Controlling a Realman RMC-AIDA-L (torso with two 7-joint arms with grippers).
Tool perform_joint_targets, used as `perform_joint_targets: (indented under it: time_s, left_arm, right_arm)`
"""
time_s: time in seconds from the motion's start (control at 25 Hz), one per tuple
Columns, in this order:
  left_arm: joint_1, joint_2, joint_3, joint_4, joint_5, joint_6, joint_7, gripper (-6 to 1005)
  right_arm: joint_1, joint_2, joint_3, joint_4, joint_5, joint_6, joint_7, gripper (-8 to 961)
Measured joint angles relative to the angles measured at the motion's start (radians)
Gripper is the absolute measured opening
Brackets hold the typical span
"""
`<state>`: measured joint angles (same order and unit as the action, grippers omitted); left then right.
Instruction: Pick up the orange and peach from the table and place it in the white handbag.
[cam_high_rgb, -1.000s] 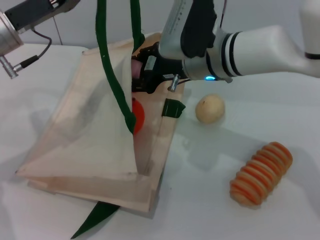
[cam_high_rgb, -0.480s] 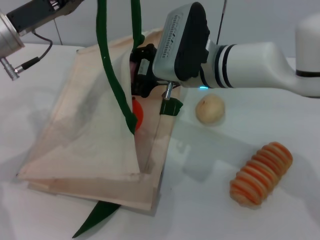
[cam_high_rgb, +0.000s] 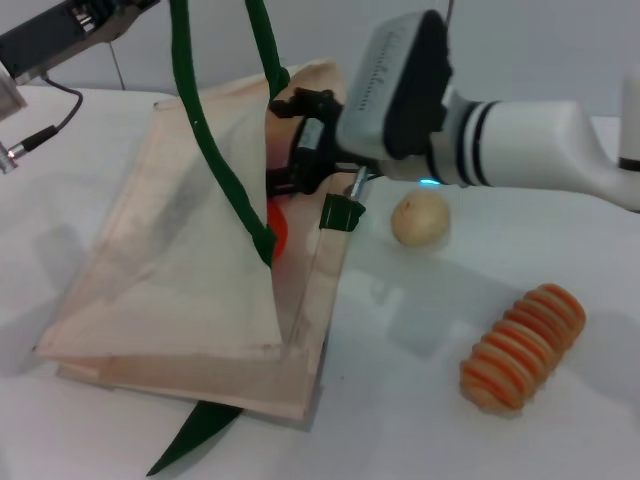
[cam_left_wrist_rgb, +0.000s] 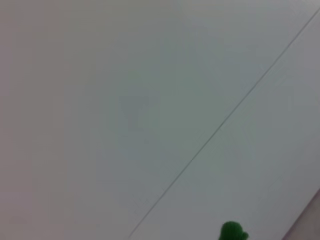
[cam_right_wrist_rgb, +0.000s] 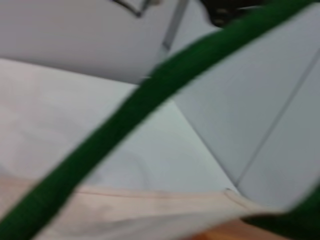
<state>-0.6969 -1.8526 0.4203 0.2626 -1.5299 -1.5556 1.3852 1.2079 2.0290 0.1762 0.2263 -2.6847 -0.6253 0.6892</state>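
The white handbag lies on the table with its near side lifted, so its mouth is open. Its green handles rise taut past the top edge, toward the end of my left arm. The orange shows partly inside the mouth. My right gripper is at the mouth, just above the orange. The peach is partly hidden. The right wrist view shows a green handle across the bag's cream fabric. The left wrist view shows wall and a bit of green handle.
A plain pale-beige ball sits on the table right of the bag. An orange-and-tan striped ridged roll lies at the front right. A green strap end sticks up at the bag's right edge.
My right gripper has shifted slightly right at the bag mouth. The handles have swung left. The pink peach seen at the gripper a second ago still partly shows.
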Motion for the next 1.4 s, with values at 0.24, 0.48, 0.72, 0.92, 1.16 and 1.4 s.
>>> perform_joint_targets:
  time_s: [0.24, 0.48, 0.72, 0.92, 1.16, 1.4]
  left_arm:
    - [0.031, 0.011, -0.003, 0.005, -0.009, 0.001, -0.001, 151]
    - [0.035, 0.009, -0.019, 0.001, -0.013, 0.045, 0.011, 153]
    - [0.045, 0.002, -0.022, -0.002, -0.022, 0.103, 0.032, 212]
    - [0.045, -0.005, -0.024, -0.003, -0.019, 0.151, 0.067, 357]
    - [0.056, -0.067, -0.104, -0.004, -0.024, 0.234, 0.284, 596]
    - [0.068, -0.161, -0.251, -0.015, -0.043, 0.297, 0.703, 828]
  right_arm:
    - [-0.083, -0.006, 0.07, -0.133, 0.001, -0.165, 0.068, 884]
    - [-0.163, -0.005, 0.143, -0.367, 0.001, -0.39, 0.206, 893]
    - [-0.222, -0.006, 0.266, -0.473, 0.03, -0.483, 0.217, 893]
    - [-0.282, -0.005, 0.275, -0.486, 0.163, -0.525, 0.182, 893]
    - [-0.407, 0.003, 0.277, -0.42, 0.488, -0.558, 0.0, 893]
    - [-0.478, 0.004, 0.277, -0.338, 0.729, -0.542, -0.172, 893]
